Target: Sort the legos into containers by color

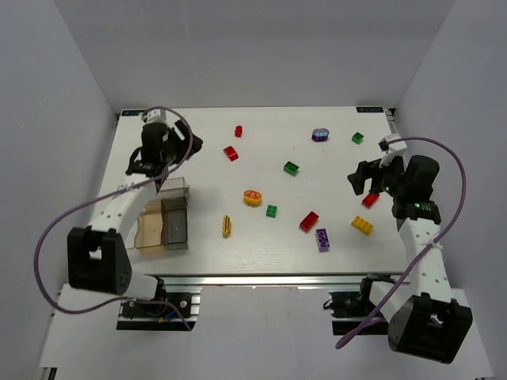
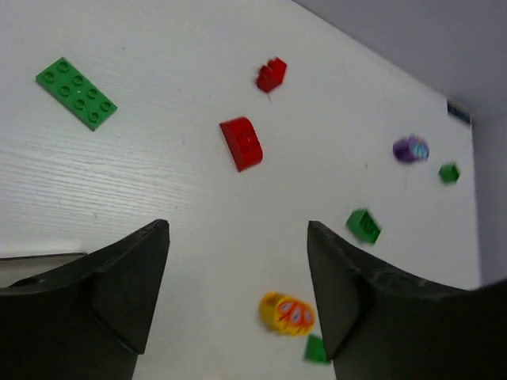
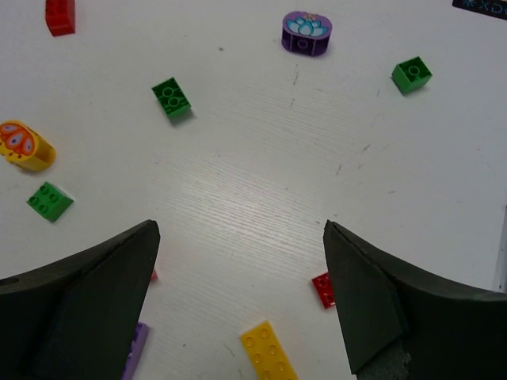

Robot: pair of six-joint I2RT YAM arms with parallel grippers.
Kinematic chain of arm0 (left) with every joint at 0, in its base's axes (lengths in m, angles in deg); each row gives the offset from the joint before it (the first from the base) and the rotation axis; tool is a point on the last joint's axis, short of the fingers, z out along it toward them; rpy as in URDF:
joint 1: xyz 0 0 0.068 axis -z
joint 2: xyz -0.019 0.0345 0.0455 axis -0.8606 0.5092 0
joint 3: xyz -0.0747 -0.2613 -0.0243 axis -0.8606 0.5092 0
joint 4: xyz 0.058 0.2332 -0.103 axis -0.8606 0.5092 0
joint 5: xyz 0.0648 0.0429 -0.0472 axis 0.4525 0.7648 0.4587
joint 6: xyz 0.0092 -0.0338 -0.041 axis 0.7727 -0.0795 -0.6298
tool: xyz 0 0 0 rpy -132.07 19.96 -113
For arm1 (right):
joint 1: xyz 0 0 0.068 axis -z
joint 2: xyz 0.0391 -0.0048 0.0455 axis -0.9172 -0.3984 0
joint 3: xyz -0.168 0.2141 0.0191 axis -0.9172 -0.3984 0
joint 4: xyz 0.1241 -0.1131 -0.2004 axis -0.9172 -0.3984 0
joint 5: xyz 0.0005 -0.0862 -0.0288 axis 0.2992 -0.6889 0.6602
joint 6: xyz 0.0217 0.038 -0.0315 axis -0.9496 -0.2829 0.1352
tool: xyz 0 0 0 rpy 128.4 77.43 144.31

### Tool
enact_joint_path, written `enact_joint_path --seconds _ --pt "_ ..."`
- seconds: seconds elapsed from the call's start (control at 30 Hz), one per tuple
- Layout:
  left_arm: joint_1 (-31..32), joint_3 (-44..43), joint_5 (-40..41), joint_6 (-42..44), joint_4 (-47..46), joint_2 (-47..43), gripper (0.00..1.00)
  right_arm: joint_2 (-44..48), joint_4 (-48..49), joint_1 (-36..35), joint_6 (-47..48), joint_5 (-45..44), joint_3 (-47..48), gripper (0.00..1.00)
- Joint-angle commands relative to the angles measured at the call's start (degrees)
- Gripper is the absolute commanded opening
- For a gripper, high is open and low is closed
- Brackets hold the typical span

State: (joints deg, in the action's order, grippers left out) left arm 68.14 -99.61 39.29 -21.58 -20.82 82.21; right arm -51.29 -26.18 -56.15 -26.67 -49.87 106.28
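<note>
Legos lie scattered over the white table: four red bricks [image 1: 230, 153], green ones [image 1: 291, 168], a yellow-orange rounded piece [image 1: 252, 197], a purple rounded piece [image 1: 320, 134], a yellow brick [image 1: 362, 225] and a purple brick [image 1: 322, 239]. The joined clear and tan containers [image 1: 162, 218] stand at the left. My left gripper [image 1: 188, 145] is open and empty above the table just beyond the containers; its view [image 2: 238, 229] shows a red brick [image 2: 242, 142] and a green plate [image 2: 76, 93] ahead. My right gripper [image 1: 360, 178] is open and empty [image 3: 239, 228] above a yellow brick [image 3: 269, 350] and a red brick [image 3: 323, 289].
White walls close in the table on the left, the back and the right. A yellow brick [image 1: 227, 226] and a red brick [image 1: 309, 221] lie near the front. The left arm's purple cable [image 1: 55, 229] loops off the table's left side.
</note>
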Motion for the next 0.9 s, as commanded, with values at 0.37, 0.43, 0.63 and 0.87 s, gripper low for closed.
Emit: enact_joint_path --seconds 0.37,0.43,0.63,0.87 --pt "0.21 -63.04 30.53 -19.35 52.65 46.80 0.96 -6.26 -9.50 -1.93 7.44 -2.07 6.64 0.89" --pt "0.21 -71.91 33.16 -21.37 58.27 53.14 0.93 -6.17 -9.16 -2.20 6.91 -2.42 6.73 0.89" --pt "0.21 -68.36 33.27 -21.91 54.70 53.15 0.84 -3.54 -6.17 -2.90 6.03 -4.62 5.23 0.89" --pt "0.21 -67.66 31.95 -22.70 55.32 56.14 0.83 -3.45 -5.99 -3.60 6.20 -5.76 5.15 0.89"
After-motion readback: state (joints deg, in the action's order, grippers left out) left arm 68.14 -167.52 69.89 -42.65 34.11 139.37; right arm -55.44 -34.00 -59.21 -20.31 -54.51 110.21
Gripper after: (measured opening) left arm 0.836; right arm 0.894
